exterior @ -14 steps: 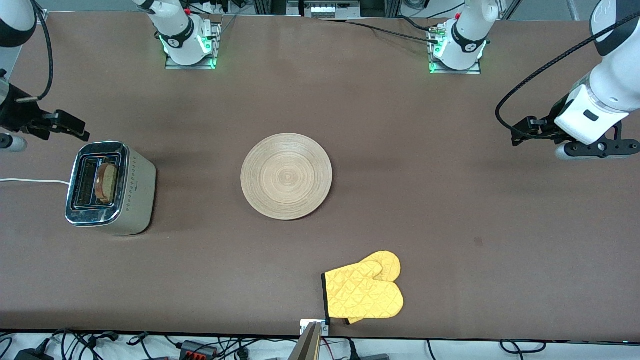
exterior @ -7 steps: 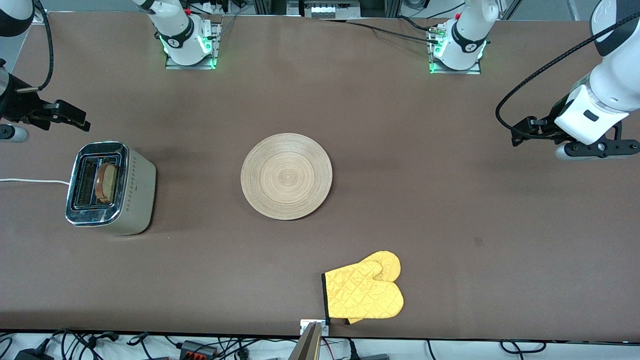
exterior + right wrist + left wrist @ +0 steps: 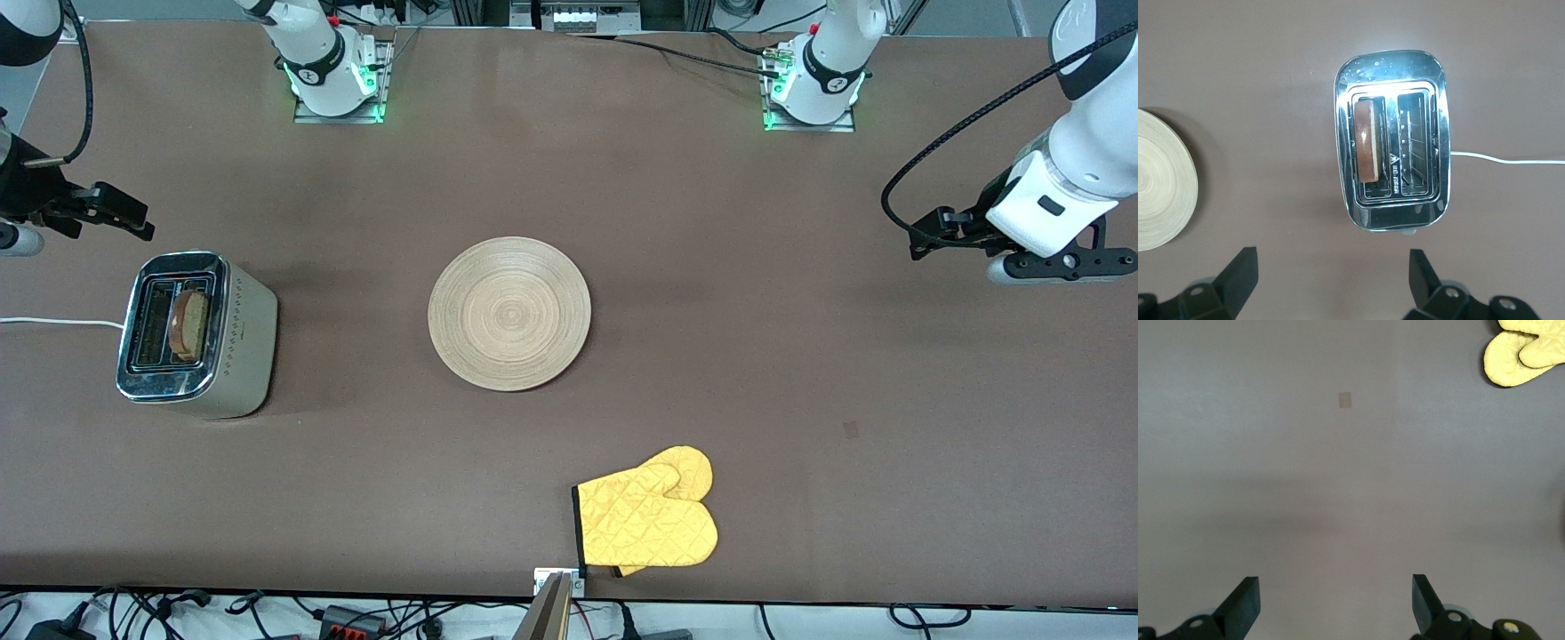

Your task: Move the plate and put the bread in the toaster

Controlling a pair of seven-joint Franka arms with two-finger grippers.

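Now one bread [image 3: 189, 325] in one toaster [image 3: 197, 333], one plate [image 3: 508, 313]; both hands wide, empty.

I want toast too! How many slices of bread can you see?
1. The brown-crusted slice of bread stands in the slot of the shiny chrome toaster nearer the round wooden plate. The other slot looks empty.
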